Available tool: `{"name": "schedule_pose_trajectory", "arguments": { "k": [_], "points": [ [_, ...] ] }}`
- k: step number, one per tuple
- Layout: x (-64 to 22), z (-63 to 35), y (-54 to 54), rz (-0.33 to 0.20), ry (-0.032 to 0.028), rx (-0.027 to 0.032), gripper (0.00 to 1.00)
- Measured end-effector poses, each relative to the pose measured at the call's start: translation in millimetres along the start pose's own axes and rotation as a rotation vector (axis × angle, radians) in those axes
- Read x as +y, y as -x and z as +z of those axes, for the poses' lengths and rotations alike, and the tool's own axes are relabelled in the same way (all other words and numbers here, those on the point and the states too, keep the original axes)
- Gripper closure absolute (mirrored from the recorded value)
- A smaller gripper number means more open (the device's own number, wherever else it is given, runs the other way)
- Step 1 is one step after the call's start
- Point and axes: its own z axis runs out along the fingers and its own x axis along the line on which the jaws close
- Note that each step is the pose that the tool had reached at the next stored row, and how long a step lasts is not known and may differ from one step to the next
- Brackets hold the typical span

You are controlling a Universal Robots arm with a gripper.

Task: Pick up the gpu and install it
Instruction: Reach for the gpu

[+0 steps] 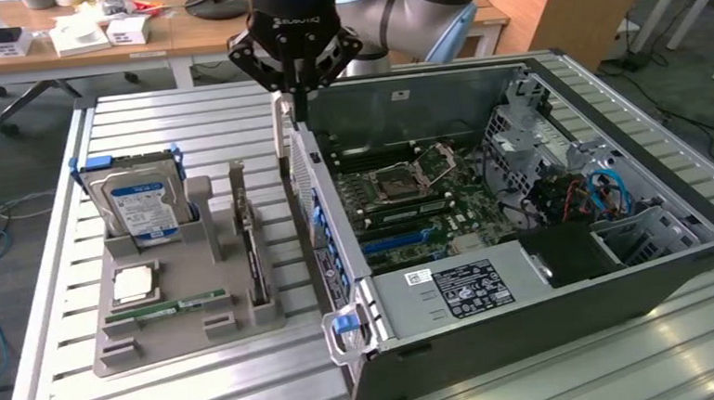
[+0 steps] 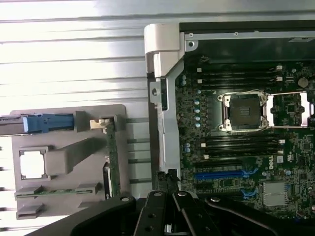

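Gripper [image 1: 297, 92] hangs pinched shut and empty over the holder-side wall of the computer case [image 1: 527, 338]; the gpu [image 1: 250, 234] stands untouched along the grey holder [image 1: 179, 334]'s case-side edge, so pickup and install both remain

The gpu [image 1: 252, 253] stands edge-on in the grey holder [image 1: 178, 313], so its face cannot be made out; the wrist view gives just a thin strip of it [image 2: 111, 157]. The arm above the pincer [image 1: 288, 97] is cut off at twelve o'clock of the exterior view. Whether the pincer's closed tips [image 2: 168, 184] touch the case [image 1: 564, 327] rim cannot be told. The hard drive [image 2: 39, 123] runs off the wrist picture's edge. The power supply label [image 1: 468, 284] is too small to read. The bench [image 1: 195, 396] is cut off at six o'clock.
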Motion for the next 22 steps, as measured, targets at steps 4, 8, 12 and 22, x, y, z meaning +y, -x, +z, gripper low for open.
{"name": "schedule_pose_trajectory", "arguments": {
  "k": [4,8,12,22],
  "points": [
    [-0.6,-0.3,-14.0,0.000,0.0000,0.0000,0.89],
    [-1.1,-0.5,-29.1,0.000,-0.0001,0.0000,0.89],
    [-1.6,-0.8,-44.5,0.000,-0.0001,0.0001,0.89],
    [-3.4,-1.3,-75.2,0.000,0.0000,-0.0001,0.89]
  ]
}}
